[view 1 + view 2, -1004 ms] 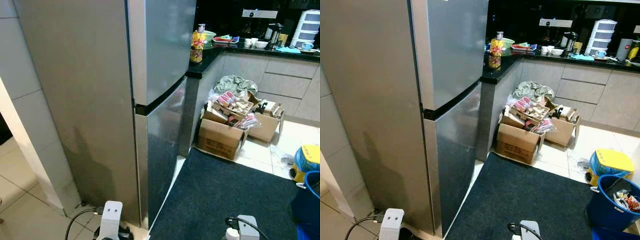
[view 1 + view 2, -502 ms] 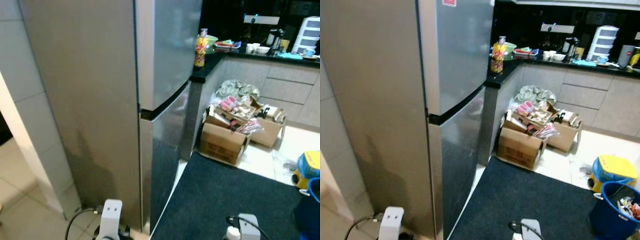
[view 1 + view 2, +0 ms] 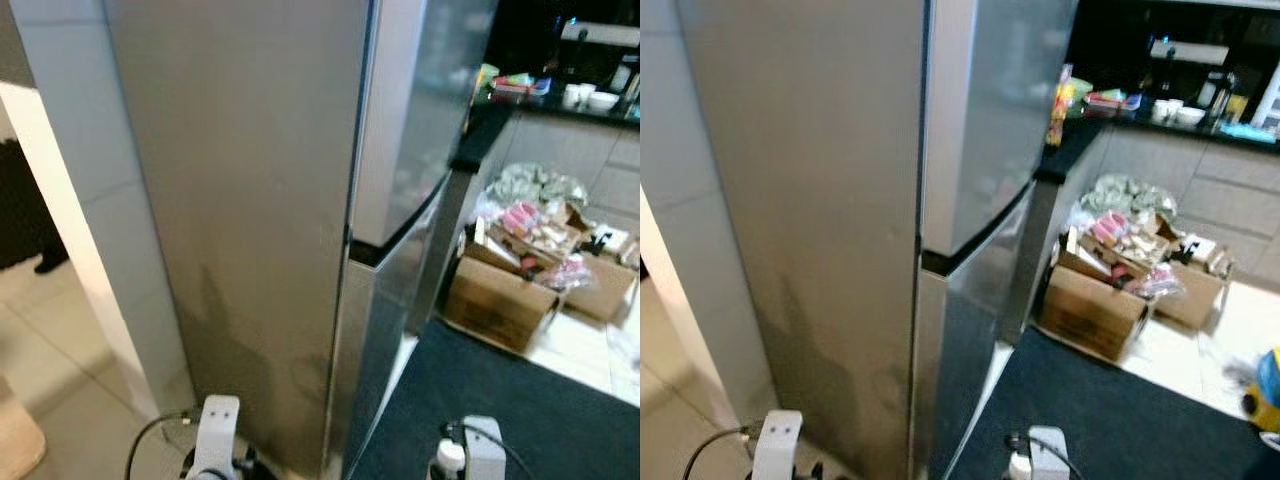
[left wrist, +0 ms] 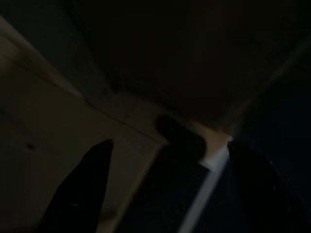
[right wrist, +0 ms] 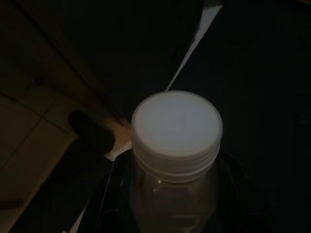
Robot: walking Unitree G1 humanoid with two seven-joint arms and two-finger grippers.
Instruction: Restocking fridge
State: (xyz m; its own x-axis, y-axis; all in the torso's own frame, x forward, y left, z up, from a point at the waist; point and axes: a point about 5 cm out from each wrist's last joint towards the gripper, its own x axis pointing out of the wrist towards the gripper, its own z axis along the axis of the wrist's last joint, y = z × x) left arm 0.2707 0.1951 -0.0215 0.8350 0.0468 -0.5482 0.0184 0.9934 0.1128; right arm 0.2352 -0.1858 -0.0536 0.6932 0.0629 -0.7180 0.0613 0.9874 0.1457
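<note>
A tall steel-grey fridge point(image 3: 270, 200) fills the near side of the head views, both doors closed, a dark seam dividing the upper door from the lower one; no badge or lettering can be read on its blurred face. To its left stands a pale tiled wall point(image 3: 90, 200), and to its right a dark mat point(image 3: 1120, 410) covers the floor. Past the mat sit open cardboard boxes point(image 3: 1110, 300) stuffed with mixed packets; the nearest box carries dark print on its side, too smeared to read. Behind them runs a black counter point(image 3: 1080, 140) with a yellow-labelled jar point(image 3: 1057, 100) near its end, its label likewise illegible, and a few bowls and cups further along. Both arms hang low at the bottom edge of the head views. In the right wrist view the right gripper point(image 5: 170, 213) has its fingers closed around the neck and shoulders of a clear bottle point(image 5: 170, 194) with a white ribbed screw cap point(image 5: 176, 131), plain and unprinted; the bottle is held down by the robot's right side, over the edge of the mat. In the very dark left wrist view the left gripper point(image 4: 167, 179) shows two black fingers point(image 4: 82, 189) spread wide apart with nothing between them, seemingly above pale floor tiles beside the fridge base.
</note>
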